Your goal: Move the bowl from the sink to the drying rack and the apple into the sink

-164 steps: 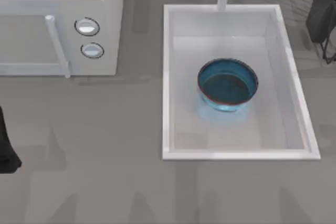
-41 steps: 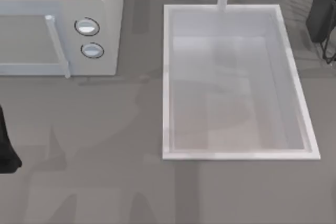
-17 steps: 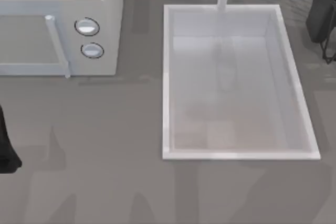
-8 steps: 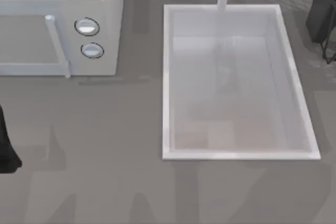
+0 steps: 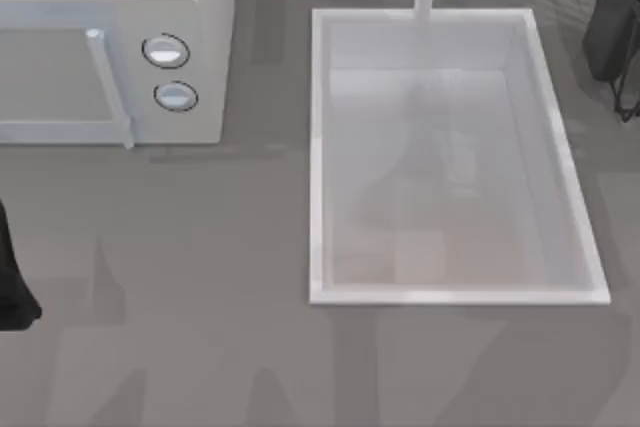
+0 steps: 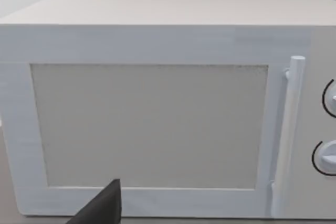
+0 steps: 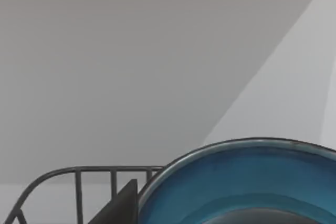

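Item: round glossy blue bowl [image 7: 247, 182], close before the right wrist camera, beside the dark wire drying rack [image 7: 79, 182].

Right tool: grip cannot be told.

Large white rectangular sink [image 5: 320, 147]: no bowl inside, unlike ten seconds ago.

Advice: lower the bowl level between the rack wires before release.

Left arm [image 5: 12, 282]: parked at the worktop's left edge.

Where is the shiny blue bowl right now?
The round glossy blue bowl shows in the right wrist view, close to the camera, beside the thin grey wire drying rack.
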Motion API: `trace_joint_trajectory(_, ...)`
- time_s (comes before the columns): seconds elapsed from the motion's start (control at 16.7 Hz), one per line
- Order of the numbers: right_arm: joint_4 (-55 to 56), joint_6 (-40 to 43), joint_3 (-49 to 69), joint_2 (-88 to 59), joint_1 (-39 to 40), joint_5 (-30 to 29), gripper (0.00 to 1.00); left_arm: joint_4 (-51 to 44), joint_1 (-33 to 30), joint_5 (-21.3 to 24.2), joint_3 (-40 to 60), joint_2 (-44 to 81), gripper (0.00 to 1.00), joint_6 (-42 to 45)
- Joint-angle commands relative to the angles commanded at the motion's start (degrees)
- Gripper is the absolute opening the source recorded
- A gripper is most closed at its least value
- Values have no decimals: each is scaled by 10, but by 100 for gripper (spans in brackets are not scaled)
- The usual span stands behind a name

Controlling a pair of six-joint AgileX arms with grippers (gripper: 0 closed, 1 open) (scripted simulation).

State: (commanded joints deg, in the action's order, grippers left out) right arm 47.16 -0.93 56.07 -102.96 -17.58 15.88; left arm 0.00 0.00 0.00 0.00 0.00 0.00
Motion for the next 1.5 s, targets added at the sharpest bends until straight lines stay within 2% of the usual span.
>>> trace_joint_trajectory(0.42, -2, 0, -2, 6, 0, 0, 100, 0, 0, 0, 0, 0, 100, 0)
trace_joint_trajectory(0.66, -36, 0, -43, 89, 17, -9, 100, 0, 0, 0, 0, 0, 100, 0)
trace_joint_trajectory(0.96, -129, 2, -154, 301, 51, -41, 100, 0, 0, 0, 0, 0, 100, 0)
trace_joint_trajectory(1.5, -353, 10, -419, 777, 128, -118, 100, 0, 0, 0, 0, 0, 100, 0)
